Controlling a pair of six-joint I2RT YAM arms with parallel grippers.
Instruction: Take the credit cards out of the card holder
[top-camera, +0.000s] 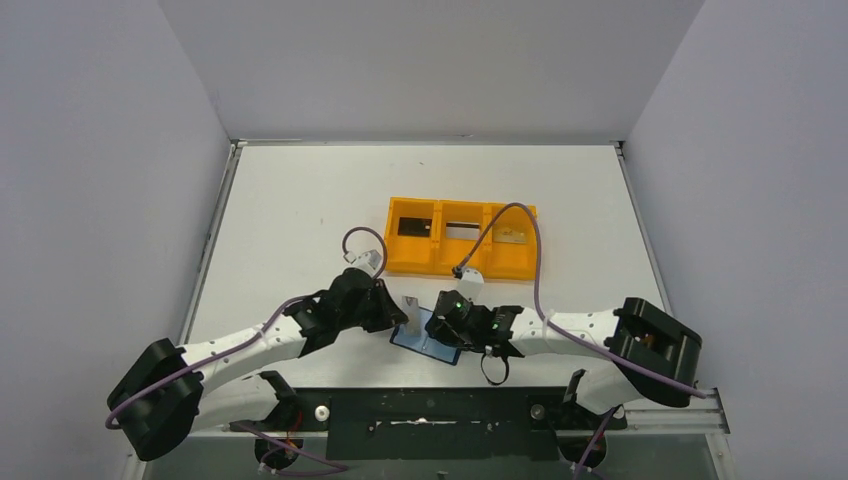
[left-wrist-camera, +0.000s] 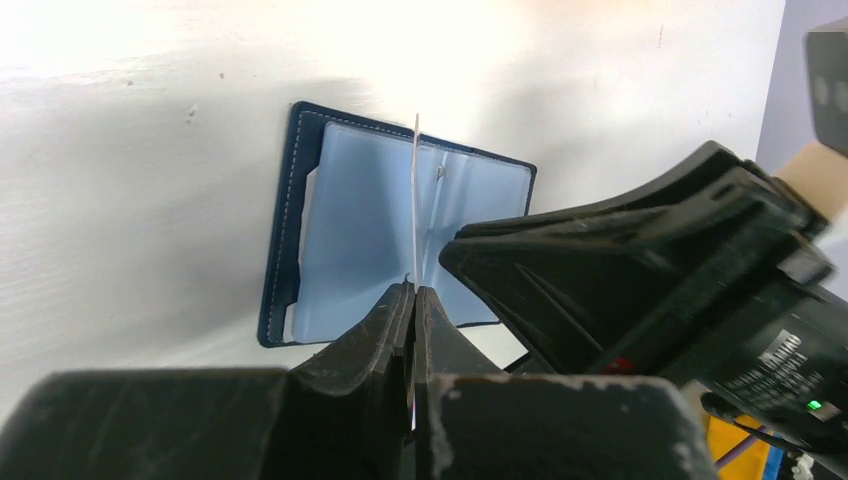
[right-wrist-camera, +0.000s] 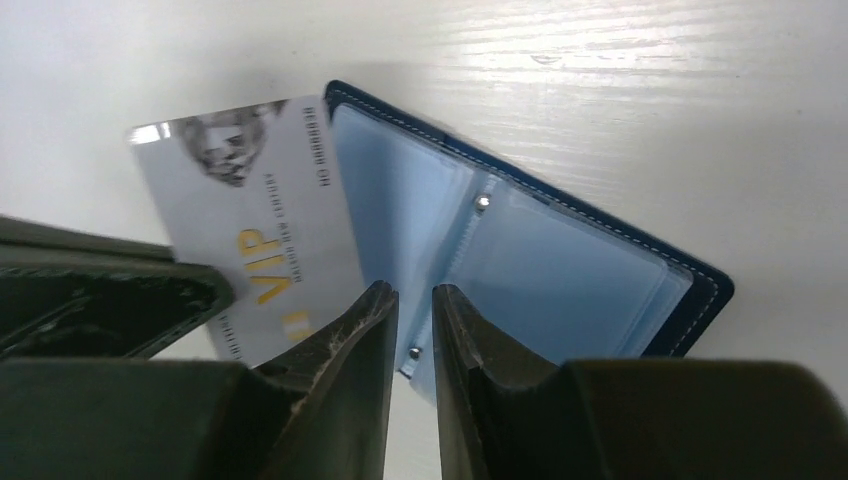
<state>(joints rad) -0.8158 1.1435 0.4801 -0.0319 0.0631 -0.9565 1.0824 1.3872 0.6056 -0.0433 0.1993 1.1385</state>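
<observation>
The card holder (top-camera: 428, 340) lies open on the table near the front, navy outside and light blue inside; it also shows in the left wrist view (left-wrist-camera: 350, 235) and the right wrist view (right-wrist-camera: 560, 260). My left gripper (left-wrist-camera: 412, 288) is shut on a pale credit card (left-wrist-camera: 415, 190), seen edge-on, standing above the holder's left half. In the right wrist view the card (right-wrist-camera: 250, 215) shows gold "VIP" lettering and is out of the sleeve at the holder's left edge. My right gripper (right-wrist-camera: 412, 292) is narrowly open, its tips straddling the holder's centre fold at the near edge. From above, the left gripper (top-camera: 397, 318) and the right gripper (top-camera: 447, 322) are close together.
An orange three-compartment tray (top-camera: 460, 262) sits behind the grippers at mid-table, with a dark item in the left compartment and flat items in the others. Grey walls enclose the table on three sides. The right arm's cable loops over the tray.
</observation>
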